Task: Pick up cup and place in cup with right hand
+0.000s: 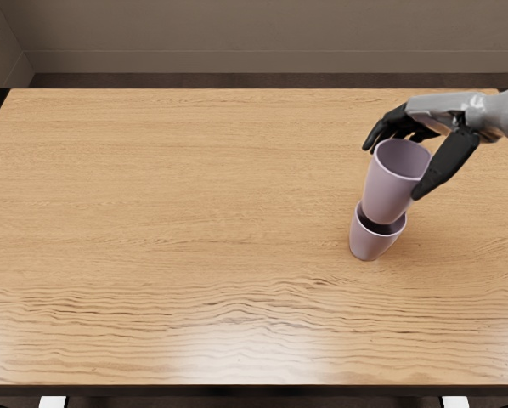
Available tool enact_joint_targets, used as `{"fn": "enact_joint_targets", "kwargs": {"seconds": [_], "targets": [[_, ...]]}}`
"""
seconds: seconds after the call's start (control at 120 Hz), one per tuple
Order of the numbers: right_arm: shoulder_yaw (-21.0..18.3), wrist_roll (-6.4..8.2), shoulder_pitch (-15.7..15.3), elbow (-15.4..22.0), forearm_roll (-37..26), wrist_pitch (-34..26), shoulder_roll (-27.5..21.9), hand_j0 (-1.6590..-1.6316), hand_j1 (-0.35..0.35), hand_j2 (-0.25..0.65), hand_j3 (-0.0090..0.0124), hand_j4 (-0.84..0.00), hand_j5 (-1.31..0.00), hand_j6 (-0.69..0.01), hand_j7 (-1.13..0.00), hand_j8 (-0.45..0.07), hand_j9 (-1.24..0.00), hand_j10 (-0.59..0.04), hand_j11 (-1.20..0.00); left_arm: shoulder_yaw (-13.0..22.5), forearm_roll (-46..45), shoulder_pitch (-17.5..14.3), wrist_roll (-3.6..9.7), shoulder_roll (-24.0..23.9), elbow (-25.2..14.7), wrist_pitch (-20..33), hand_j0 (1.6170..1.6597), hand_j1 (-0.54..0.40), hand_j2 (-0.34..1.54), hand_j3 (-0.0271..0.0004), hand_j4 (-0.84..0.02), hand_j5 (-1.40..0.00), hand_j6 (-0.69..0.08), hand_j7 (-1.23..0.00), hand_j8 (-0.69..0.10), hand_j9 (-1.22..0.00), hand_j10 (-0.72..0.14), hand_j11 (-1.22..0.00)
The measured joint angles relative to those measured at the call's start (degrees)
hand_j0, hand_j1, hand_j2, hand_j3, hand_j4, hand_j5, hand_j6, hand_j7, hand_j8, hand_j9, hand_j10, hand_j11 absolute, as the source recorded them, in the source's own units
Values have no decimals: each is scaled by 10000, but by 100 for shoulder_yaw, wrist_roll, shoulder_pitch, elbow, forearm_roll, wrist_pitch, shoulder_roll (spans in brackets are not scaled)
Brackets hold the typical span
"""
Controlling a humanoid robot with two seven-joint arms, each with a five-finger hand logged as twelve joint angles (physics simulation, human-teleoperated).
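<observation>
Pale wood first, and we sweep left to right across the table [152,204] to the lower cup [369,246], standing towards 3 o'clock from the tabletop's middle. Just off it towards 1 o'clock, here's the upper cup [387,192], leaning a little, base over the lower one's mouth! Beyond that, at about 1 o'clock again, we have the right hand [445,110], black fingers round the far side and thumb against the near right wall: clasping the upper cup, as we read it.

So the nesting step is on, we judge, pick-up done and placement unfinished. Next, we want the base centred, the lean eased out and a straight lowering, then a gentle release; come down crooked and the lower cup could skid or tip.

What can't we make out? The upper cup covers part of the lower mouth, so we can't tell whether the base is inside, touching or just above. Further right, the fingers' contact is partly masked by the rim, and the arm is cut off towards 3 o'clock.
</observation>
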Motion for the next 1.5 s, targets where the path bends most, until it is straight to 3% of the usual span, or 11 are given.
{"fn": "enact_joint_targets", "kwargs": {"seconds": [0.708, 1.5], "targets": [[-30, 0, -105, 0, -64, 40, 33, -16562, 754, -58, 0, -4178, -5710, -3502, -5580, -2891, -5720, -3894, -5679, 0, 0, 0, 0, 0, 0, 0, 16581, 3490, 1, -1, -3, -1, -4, -1, -3, -1, -2, -1], [-53, 0, -254, -7, -567, -159, 210, -16563, 735, -73, 1, -4126, -5644, -3567, -5513, -2952, -5655, -3955, -5613, 0, 0, 0, 0, 0, 0, 0, 16581, 3490, 1, -1, -3, -1, -4, -1, -3, -1, -2, -1]]}}
